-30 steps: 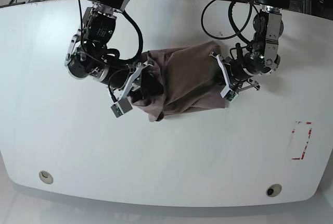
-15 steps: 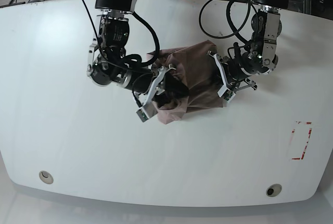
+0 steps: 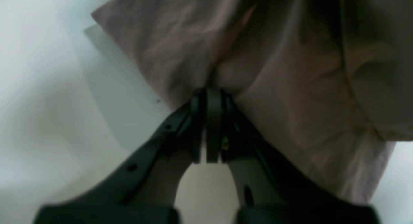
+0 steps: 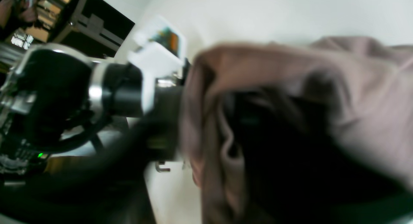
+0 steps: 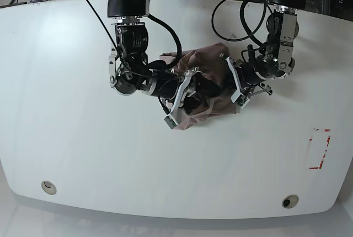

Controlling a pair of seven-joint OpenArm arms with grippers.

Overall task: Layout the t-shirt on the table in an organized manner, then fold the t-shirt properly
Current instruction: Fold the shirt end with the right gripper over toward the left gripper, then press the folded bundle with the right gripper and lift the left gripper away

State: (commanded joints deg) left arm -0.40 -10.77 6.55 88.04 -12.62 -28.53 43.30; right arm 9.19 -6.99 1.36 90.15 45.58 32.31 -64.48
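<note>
The mauve-brown t-shirt (image 5: 212, 96) lies bunched in a small heap on the white table (image 5: 83, 138), squeezed between both arms. My left gripper (image 5: 226, 82) holds its right side; in the left wrist view the gripper (image 3: 208, 95) is shut on a pinch of the t-shirt (image 3: 290, 88). From the left, my right gripper (image 5: 193, 85) reaches into the heap with a fold of cloth carried on it. In the right wrist view the t-shirt (image 4: 290, 98) drapes over the fingers and hides them.
Red tape marks (image 5: 320, 149) sit at the table's right. Two grommet holes (image 5: 48, 186) (image 5: 289, 200) lie near the front edge. Black cables (image 5: 242, 22) loop behind the arms. The left arm's wrist (image 4: 64, 98) fills the left of the right wrist view.
My right gripper has swept rightward with the shirt's left part, folding it over toward the left gripper. The cloth has gone from a spread patch to a compact heap. The left gripper has barely moved.
</note>
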